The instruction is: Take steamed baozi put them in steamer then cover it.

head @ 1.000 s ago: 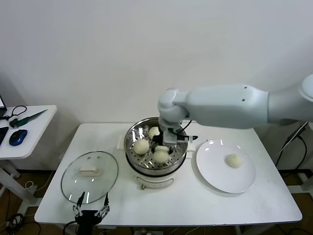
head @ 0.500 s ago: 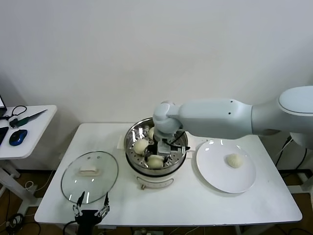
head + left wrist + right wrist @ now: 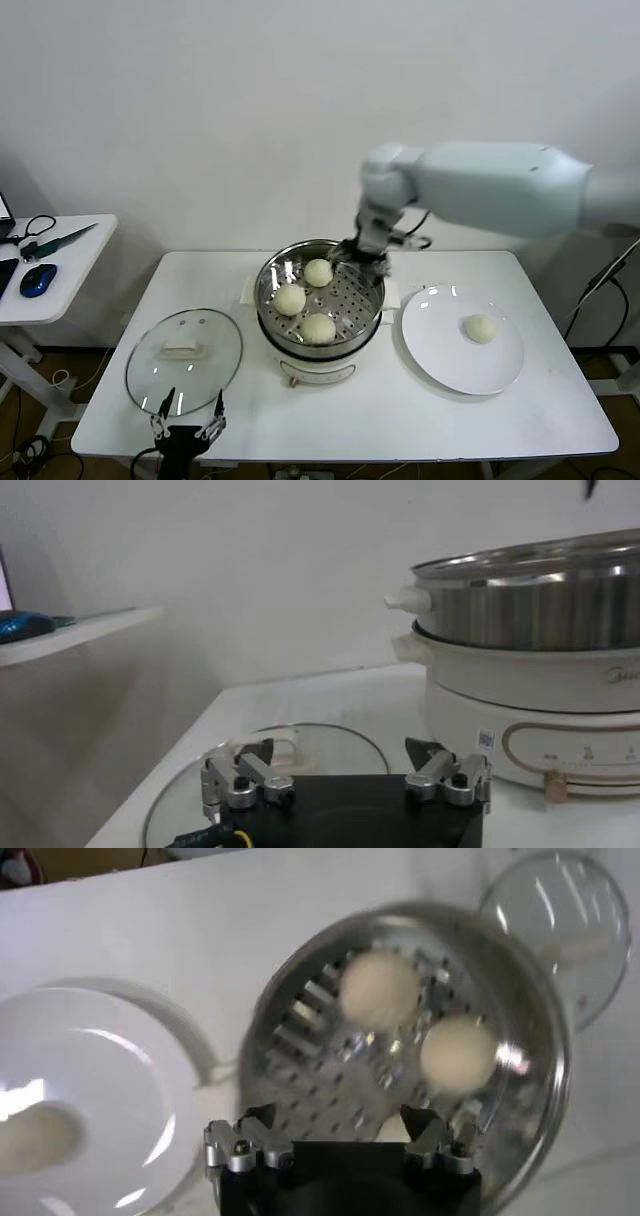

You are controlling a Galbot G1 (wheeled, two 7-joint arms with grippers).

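Three baozi (image 3: 318, 328) sit in the steamer (image 3: 372, 318); the fourth bun (image 3: 481, 328) is on the white plate (image 3: 440, 360). Right gripper (image 3: 367, 250) hangs over the steamer's back rim, jaws wide, empty. Next: reach to the plate for the last bun. Cover (image 3: 184, 358) lies on the bench (image 3: 380, 420) near the parked left gripper (image 3: 186, 432), jaws wide.

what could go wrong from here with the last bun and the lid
The right gripper hangs open just over the steamer rim, so swinging to the plate might clip it. The last baozi is round and may roll when pinched. The cover lies near the table edge; a nudge could slide it off.
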